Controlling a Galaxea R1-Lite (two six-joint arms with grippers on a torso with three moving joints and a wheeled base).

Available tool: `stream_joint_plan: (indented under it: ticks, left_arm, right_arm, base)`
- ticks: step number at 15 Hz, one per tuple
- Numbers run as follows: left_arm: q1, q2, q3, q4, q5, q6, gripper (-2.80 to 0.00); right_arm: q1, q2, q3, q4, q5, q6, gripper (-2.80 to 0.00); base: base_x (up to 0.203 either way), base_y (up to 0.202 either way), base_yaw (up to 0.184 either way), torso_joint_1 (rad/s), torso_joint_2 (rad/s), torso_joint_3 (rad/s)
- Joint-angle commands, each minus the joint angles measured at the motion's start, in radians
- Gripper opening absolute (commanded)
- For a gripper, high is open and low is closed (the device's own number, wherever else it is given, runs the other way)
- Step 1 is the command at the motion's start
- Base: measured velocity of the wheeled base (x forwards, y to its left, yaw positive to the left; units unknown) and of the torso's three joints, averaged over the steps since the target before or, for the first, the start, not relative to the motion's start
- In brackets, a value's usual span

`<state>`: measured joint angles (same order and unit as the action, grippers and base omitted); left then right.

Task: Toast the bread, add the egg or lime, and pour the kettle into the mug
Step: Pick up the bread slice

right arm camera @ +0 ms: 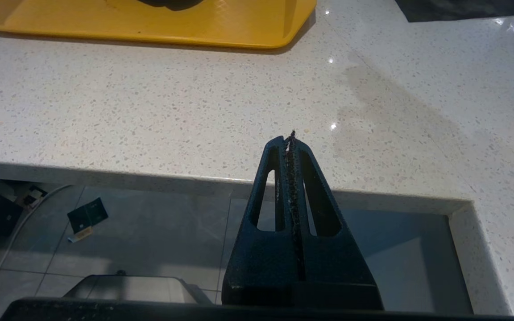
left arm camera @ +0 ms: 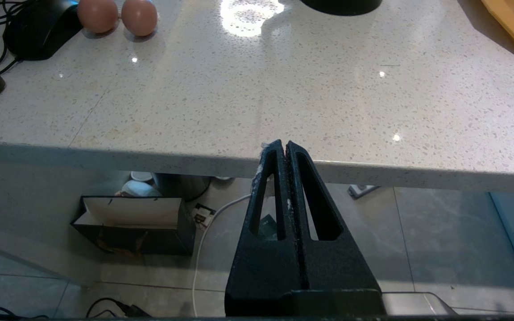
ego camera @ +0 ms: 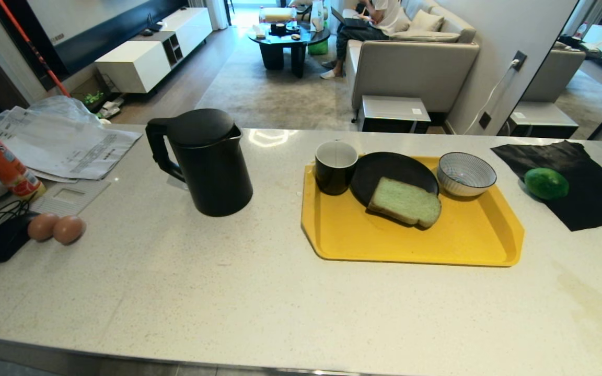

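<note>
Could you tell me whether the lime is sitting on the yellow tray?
No, the lime lies on a black cloth to the right of the tray, apart from it.

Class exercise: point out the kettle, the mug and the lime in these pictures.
kettle (ego camera: 212, 167): head view, on its black body.
mug (ego camera: 335, 168): head view, on its outer wall.
lime (ego camera: 546, 183): head view, on its green skin.

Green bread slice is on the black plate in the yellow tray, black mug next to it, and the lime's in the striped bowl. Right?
Not quite. The glossy green lime lies on the black cloth to the right of the yellow plastic tray, not in the blue-and-white striped bowl, as the head view shows. The rest holds.
</note>
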<state>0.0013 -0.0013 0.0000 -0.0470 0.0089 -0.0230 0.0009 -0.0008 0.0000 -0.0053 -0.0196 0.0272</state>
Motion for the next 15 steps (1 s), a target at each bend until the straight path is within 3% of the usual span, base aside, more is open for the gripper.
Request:
stream_joint_plan:
  ticks: [1,12,15]
  left_arm:
    - [0.000,-0.002,0.017,-0.001,0.000,0.000,-2.80]
    - [0.000,-0.002,0.017,-0.001,0.000,0.000,-2.80]
    - [0.000,-0.002,0.017,-0.001,0.000,0.000,-2.80]
  right_arm:
    - [0.001,0.001,0.000,-0.001,0.000,0.000,-2.80]
    - [-0.001,0.001,0.000,-0.002,0.001,-0.004,-2.80]
    - [0.000,0.001,-0.059,0.005,0.009,-0.001,-2.80]
  base:
    - [0.000,0.000,0.000,0.000,0.00,0.000]
    - [0.000,0.000,0.000,0.000,0.00,0.000]
    - [0.000,0.000,0.000,0.000,0.00,0.000]
